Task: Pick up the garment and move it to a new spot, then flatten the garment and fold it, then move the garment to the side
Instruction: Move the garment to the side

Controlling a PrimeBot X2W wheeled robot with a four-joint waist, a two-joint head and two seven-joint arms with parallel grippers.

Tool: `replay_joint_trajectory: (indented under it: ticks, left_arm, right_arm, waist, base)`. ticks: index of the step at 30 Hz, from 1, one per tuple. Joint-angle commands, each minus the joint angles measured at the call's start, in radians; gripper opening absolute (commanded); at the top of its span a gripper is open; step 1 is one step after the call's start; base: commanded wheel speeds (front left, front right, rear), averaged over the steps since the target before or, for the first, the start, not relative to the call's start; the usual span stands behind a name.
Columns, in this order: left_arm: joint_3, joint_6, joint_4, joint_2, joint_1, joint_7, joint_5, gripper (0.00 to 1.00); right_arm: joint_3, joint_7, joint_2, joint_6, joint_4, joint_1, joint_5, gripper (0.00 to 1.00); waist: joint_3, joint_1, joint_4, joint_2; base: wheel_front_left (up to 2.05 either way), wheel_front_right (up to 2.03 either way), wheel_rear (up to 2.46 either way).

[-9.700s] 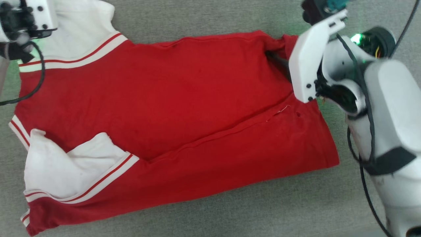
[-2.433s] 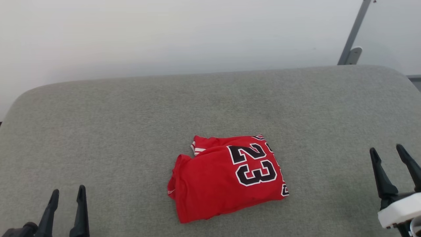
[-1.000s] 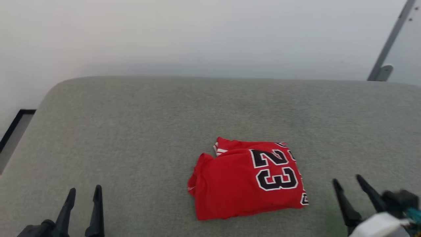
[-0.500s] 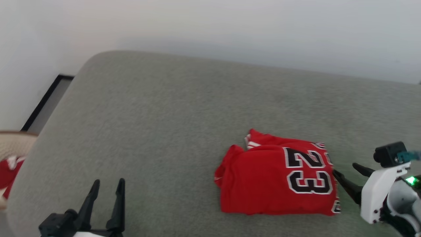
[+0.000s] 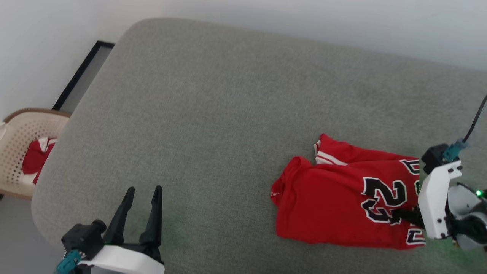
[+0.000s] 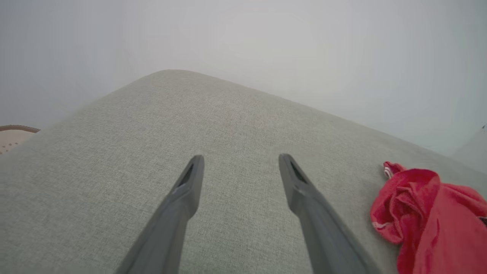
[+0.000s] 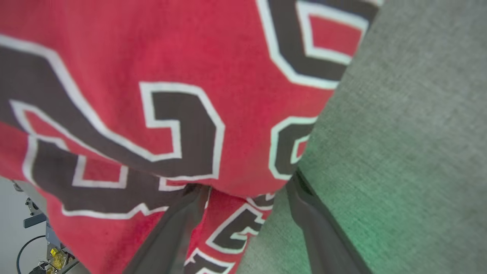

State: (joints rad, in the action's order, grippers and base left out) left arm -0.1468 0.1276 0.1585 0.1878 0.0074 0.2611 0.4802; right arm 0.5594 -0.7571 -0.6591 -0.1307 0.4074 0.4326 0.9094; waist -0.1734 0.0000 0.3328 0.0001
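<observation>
Head view: folded red garment (image 5: 323, 205) shows "23", black, white-edged.

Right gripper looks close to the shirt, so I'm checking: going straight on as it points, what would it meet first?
Probably the garment: its printed edge lies between the fingers of the open right gripper, on the grey cushion.

Head camera: high, tilted down and forward over the grey cushion (image 5: 213, 95), wall (image 5: 266, 15) along the top, basket (image 5: 23, 125) off the left edge.
Left wrist camera: low over the cushion, facing along the left gripper (image 6: 240, 157) toward the wall.
Right wrist camera: very near the garment (image 7: 152, 76), looking past the right gripper (image 7: 247, 183).
Head and left wrist views share the garment's bunched end and the basket rim. Head and right wrist views share the printed numerals (image 5: 380, 198).
</observation>
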Motion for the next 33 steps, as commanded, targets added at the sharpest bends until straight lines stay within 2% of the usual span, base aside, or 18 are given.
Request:
replay_joint_trajectory:
  ticks: [1, 2, 6, 14, 21, 33]
  left_arm:
    - [-0.001, 0.003, 0.004, -0.003, -0.017, 0.005, 0.002, 1.0]
    - [-0.004, 0.003, 0.005, -0.005, -0.027, 0.005, 0.004, 1.0]
    - [-0.001, 0.003, 0.006, -0.007, -0.046, 0.005, 0.011, 1.0]
    - [0.006, 0.003, -0.011, 0.008, -0.069, 0.005, 0.004, 1.0]
    - [-0.018, 0.003, -0.033, 0.024, -0.131, 0.005, -0.005, 1.0]
    - [-0.1, 0.003, -0.038, 0.052, -0.257, 0.005, -0.021, 1.0]
  right_arm:
    - [0.038, -0.006, 0.05, 0.0, 0.024, -0.017, 0.008, 0.38]
    - [0.042, -0.007, 0.054, 0.0, 0.026, -0.005, 0.012, 0.0]
    - [0.032, -0.004, 0.028, 0.0, 0.013, 0.03, 0.031, 0.0]
    - [-0.034, 0.02, -0.072, 0.003, -0.016, 0.076, 0.042, 0.0]
    - [-0.098, 0.049, -0.14, 0.002, -0.016, 0.108, 0.022, 0.0]
    - [-0.157, 0.112, -0.21, 0.002, 0.009, 0.187, -0.039, 0.0]
  waist:
    - [-0.016, 0.0, 0.011, -0.0001]
    - [-0.02, 0.0, 0.013, -0.0001]
    - [-0.03, 0.0, 0.004, -0.0001]
    - [-0.037, 0.0, -0.061, -0.0001]
    - [-0.065, 0.0, -0.149, -0.0001]
    - [-0.125, 0.0, -0.293, -0.0001]
  base:
    - [0.0, 0.0, 0.0]
    - [0.0, 0.0, 0.0]
    - [0.0, 0.0, 0.0]
    - [0.0, 0.0, 0.0]
    - [0.0, 0.0, 0.0]
    - [0.0, 0.0, 0.0]
